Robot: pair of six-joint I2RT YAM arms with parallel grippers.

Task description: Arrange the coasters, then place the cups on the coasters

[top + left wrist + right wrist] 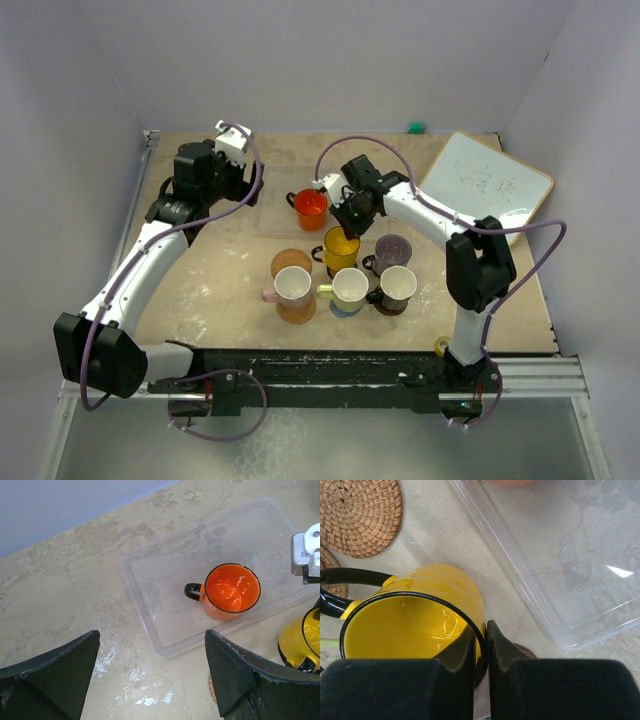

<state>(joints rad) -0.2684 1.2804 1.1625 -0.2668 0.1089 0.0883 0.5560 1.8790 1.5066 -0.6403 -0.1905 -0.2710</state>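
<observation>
Near the middle of the tabletop (230, 300), the yellow cup (435, 605) hangs from the right hand (481, 641). This hand is clamped on the rim, one finger inside and one outside, on the side away from the black handle. The cup is just beside the clear tray (560, 560) and near a free woven coaster (360, 515).

I judge that the step is to set this cup on a coaster. To do it well, the arm should centre the base over the disc, lower it level, and open only when the base rests flat. The handle must not strike the mauve-grey cup (392, 250) nearby.

The left hand (150, 640) hovers empty, fingers wide apart, beside the tray where the red-orange cup (231, 591) stands.

The base of the yellow cup is hidden, so I cannot tell if it touches anything. A brown sliver (525, 651) under it may be a coaster, but too little shows.
</observation>
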